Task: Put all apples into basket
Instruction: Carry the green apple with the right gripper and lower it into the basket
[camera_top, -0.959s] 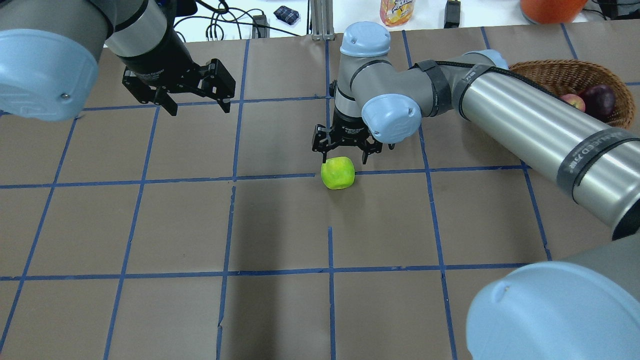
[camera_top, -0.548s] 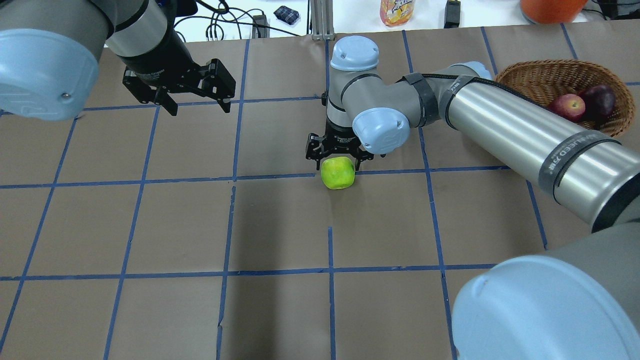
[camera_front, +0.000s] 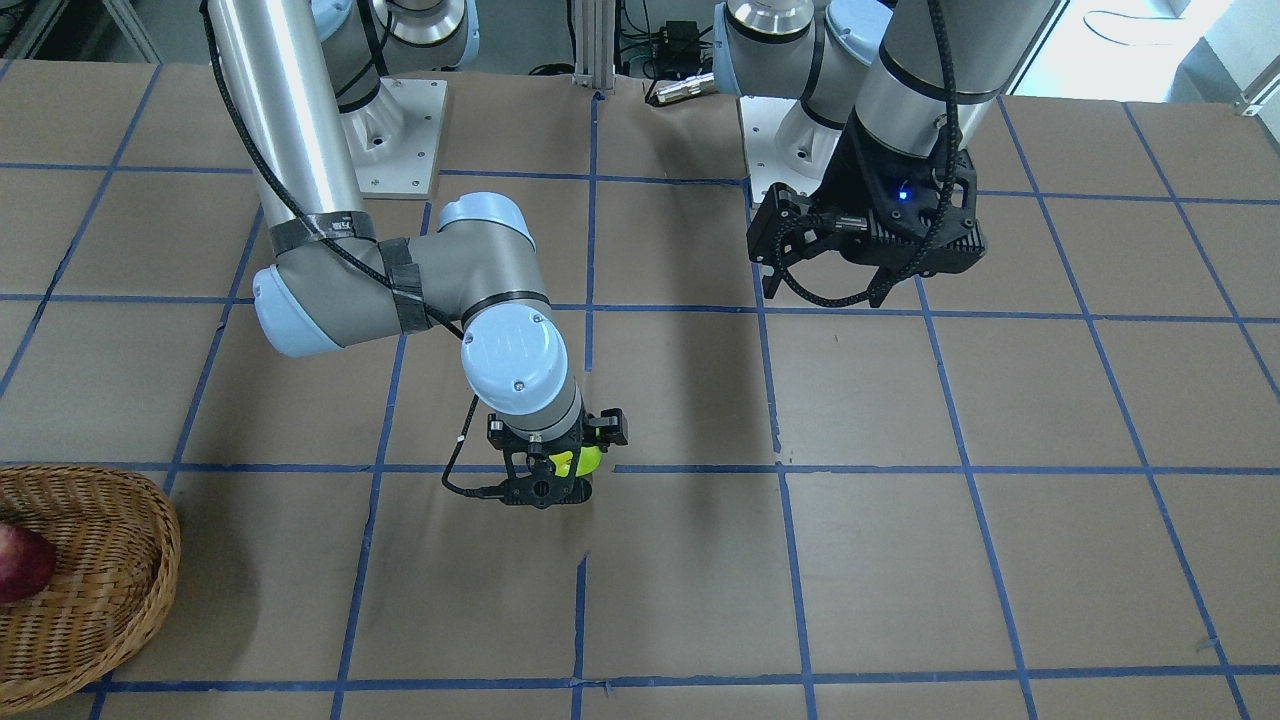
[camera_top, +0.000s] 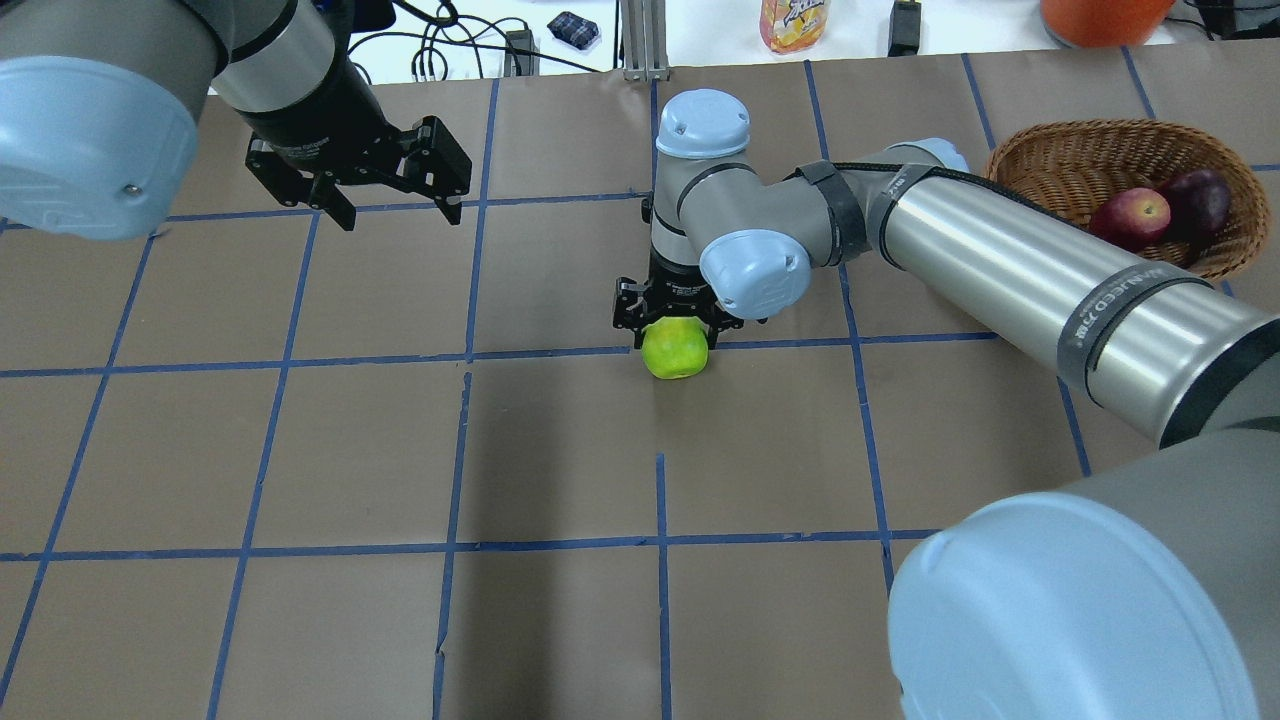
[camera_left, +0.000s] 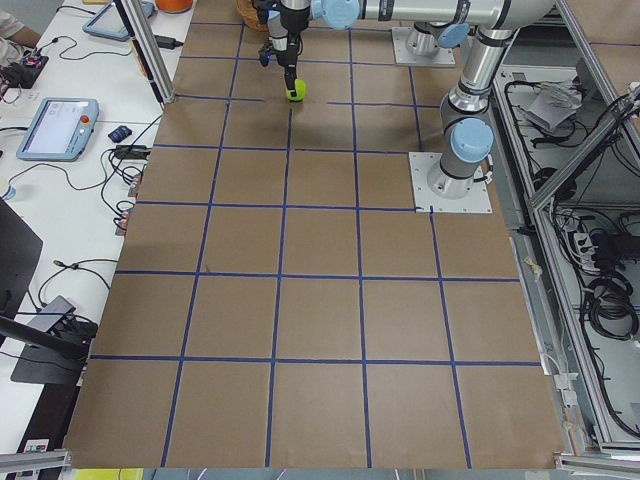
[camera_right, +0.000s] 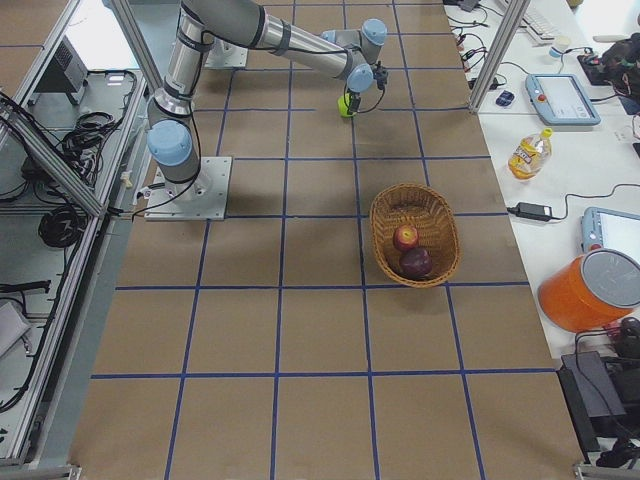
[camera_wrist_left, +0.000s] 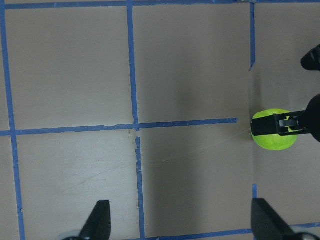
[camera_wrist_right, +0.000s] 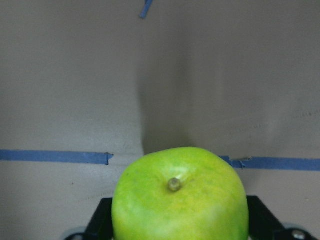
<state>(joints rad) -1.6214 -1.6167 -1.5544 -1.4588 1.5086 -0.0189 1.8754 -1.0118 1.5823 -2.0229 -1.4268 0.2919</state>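
Observation:
The yellow-green apple (camera_top: 675, 352) sits on the brown table at a blue tape line. My right gripper (camera_top: 677, 328) is lowered over it, open, with one finger on each side; in the right wrist view the apple (camera_wrist_right: 180, 200) fills the gap between the fingers (camera_wrist_right: 102, 217). The lighter red apple (camera_top: 1135, 215) and the dark maroon apple (camera_top: 1200, 195) lie in the wicker basket (camera_top: 1050, 140) at the far right. My left gripper (camera_top: 398, 205) hangs open and empty above the far left of the table; its wrist view shows the green apple (camera_wrist_left: 272, 142) at the right.
A juice bottle (camera_top: 795, 20) and an orange bucket (camera_top: 1100, 15) stand on the white bench beyond the table's far edge, with cables and tablets (camera_right: 560, 95). My right arm's long silver link (camera_top: 1000, 260) stretches between the apple and the basket.
My right gripper has come down and toward the apple, from just behind it to straddling it. The right arm has shifted slightly, uncovering more of the lighter red apple. The left arm has not moved.

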